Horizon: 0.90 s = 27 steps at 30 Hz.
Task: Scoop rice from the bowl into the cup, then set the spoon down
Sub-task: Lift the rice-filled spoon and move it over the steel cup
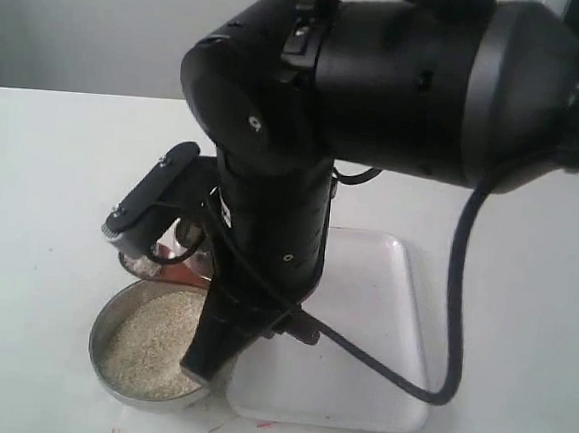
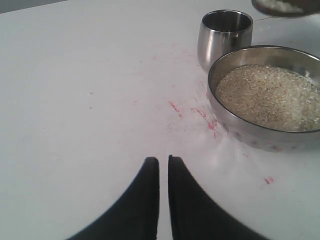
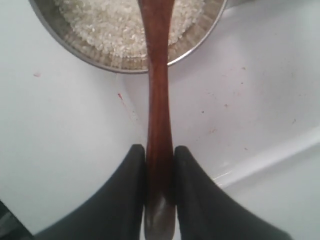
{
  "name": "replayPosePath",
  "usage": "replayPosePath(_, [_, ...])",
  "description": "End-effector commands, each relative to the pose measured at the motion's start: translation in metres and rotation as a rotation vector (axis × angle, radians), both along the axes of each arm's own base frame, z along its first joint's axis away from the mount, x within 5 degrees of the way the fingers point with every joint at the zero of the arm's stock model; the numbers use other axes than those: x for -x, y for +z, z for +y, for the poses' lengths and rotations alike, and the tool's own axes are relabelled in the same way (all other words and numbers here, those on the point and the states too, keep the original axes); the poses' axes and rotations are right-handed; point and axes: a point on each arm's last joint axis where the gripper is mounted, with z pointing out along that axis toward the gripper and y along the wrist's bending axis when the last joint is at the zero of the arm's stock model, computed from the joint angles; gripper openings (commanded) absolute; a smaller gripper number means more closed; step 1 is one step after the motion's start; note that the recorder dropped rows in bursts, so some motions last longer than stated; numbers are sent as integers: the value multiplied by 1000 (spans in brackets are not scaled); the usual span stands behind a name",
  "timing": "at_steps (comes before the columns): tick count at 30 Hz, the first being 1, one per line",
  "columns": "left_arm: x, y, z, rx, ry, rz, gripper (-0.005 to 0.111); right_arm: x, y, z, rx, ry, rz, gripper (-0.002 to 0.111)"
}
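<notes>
White counter (image 1: 43,157), outside view: bowl (image 1: 96,337) of rice (image 1: 149,341) near left, under the right arm (image 1: 401,75). Left wrist: left pincer (image 2: 162,160) closed, empty; loaded spoon (image 2: 280,7) head raised near the cup (image 2: 225,37). Right wrist: right pincer (image 3: 158,150) grips the handle, reaching over the bowl.

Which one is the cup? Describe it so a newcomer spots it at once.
On the white table, find the wide shiny steel bowl holding pale rice. The cup stands upright right beside that bowl. It is the only other steel vessel in view: much narrower, rounded, taller for its width, with no handle.
</notes>
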Motion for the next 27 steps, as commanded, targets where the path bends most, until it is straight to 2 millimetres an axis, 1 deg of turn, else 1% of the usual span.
replayPosePath(1, [0,2,-1,9,-8,-3,14,-1,14,-7,-42,-137,-44,0])
replayPosePath(4, [0,2,-1,9,-8,-3,14,-6,16,-13,-36,-167,-66,0])
replayPosePath(8, [0,2,-1,9,-8,-3,14,-19,20,-25,-51,-228,-66,0])
replayPosePath(11, [0,2,-1,9,-8,-3,14,-32,30,-35,-83,-278,-90,0])
replayPosePath(14, [0,2,-1,9,-8,-3,14,-44,47,-41,-113,-304,-147,0])
replayPosePath(16, [0,2,-1,9,-8,-3,14,-50,57,-41,-124,-310,-191,0])
replayPosePath(18, [0,2,-1,9,-8,-3,14,-55,62,-40,-134,-315,-207,0])
replayPosePath(20, [0,2,-1,9,-8,-3,14,-58,62,-37,-137,-315,-210,0])
replayPosePath(27, [0,2,-1,9,-8,-3,14,-71,33,-28,-67,-306,-171,0])
